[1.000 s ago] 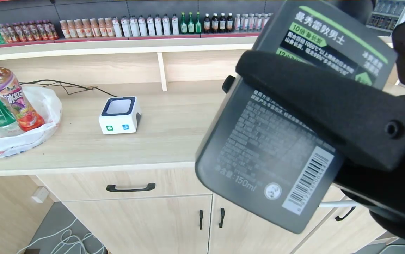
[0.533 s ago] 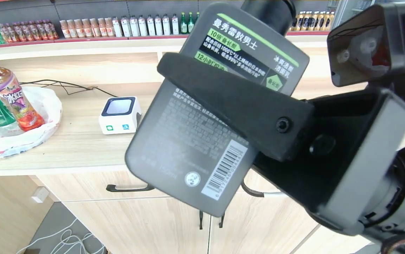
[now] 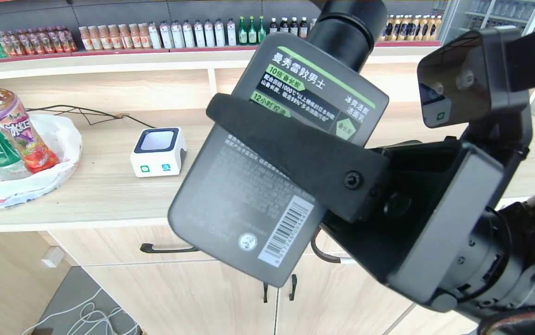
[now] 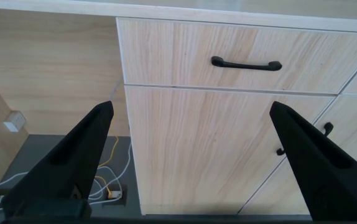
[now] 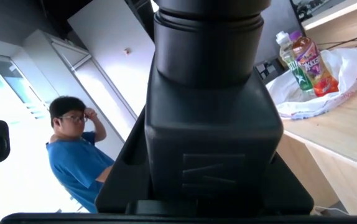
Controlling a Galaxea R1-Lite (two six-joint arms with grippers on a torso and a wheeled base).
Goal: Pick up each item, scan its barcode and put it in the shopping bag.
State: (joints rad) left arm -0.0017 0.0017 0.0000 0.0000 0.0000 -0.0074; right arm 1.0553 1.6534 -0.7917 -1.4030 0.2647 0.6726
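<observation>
Carried leftward, the dark bottle (image 3: 230, 204) now hangs just right of the scanner (image 3: 158, 151), with the right claw (image 3: 295, 158) clamped across it. Scanning is in hand. Next, the barcode must turn toward the scanner's window. The left claw (image 4: 190, 106) gapes apart, well below the scanner.

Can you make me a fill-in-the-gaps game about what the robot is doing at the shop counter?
1. The right gripper holds the bottle, and the left gripper holds ___.
2. The bag has ___ drinks in it.
3. The scanner has sides coloured ___.
4. The bag lies on the robot's ___ side.

Missing words: nothing; two; white; left.
</observation>
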